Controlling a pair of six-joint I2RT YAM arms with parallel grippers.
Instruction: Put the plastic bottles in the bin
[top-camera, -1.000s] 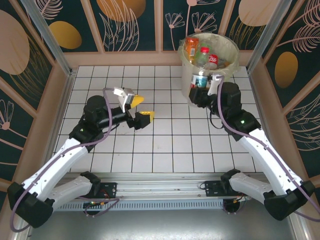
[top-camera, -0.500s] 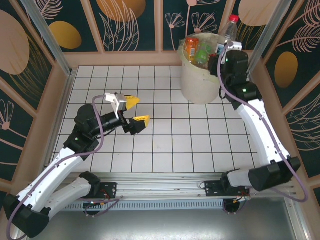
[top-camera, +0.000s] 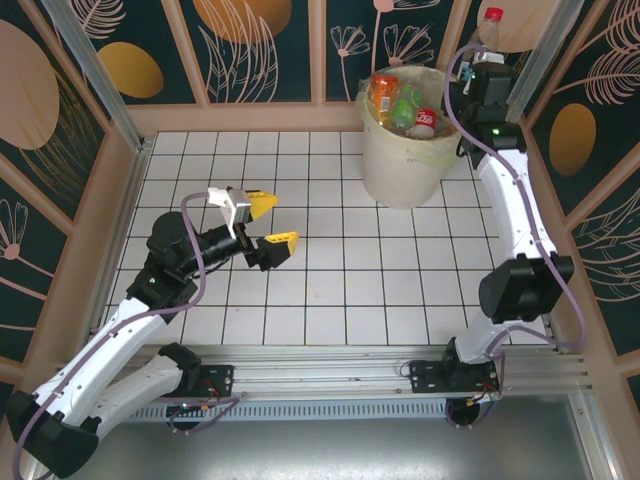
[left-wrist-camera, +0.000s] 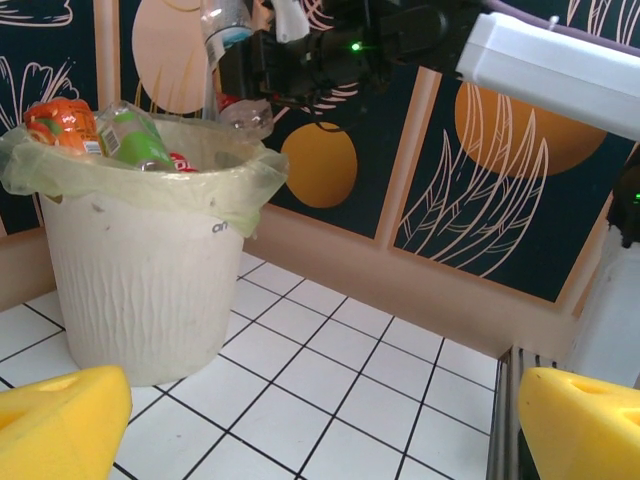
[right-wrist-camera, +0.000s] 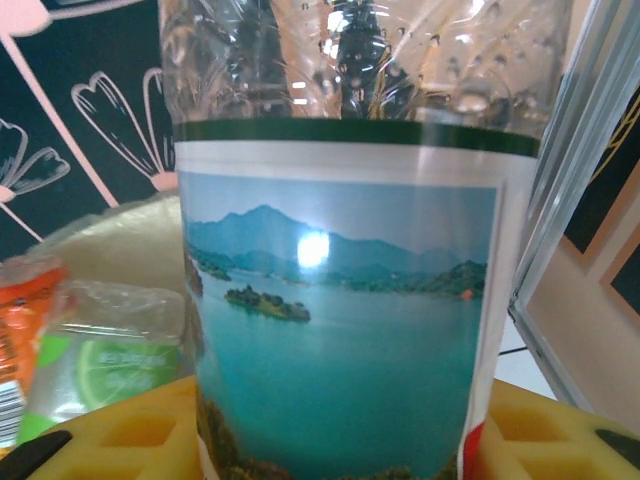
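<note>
1. Top view: several bottles (top-camera: 395, 100) lie in the bin (top-camera: 400, 170). One more bottle (top-camera: 487, 28) is held high beside the bin's right rim. The bench (top-camera: 340, 290) carries no loose bottle. The left fingers (top-camera: 282, 240) are spread wide and empty.
2. Left wrist: we confirm spread, empty fingers, with the bin ahead.
3. Right wrist: the right fingers (right-wrist-camera: 130, 430) are clamped on the bottle's label.
4. We judge the task nearly done. Only the release over the bin remains.
</note>
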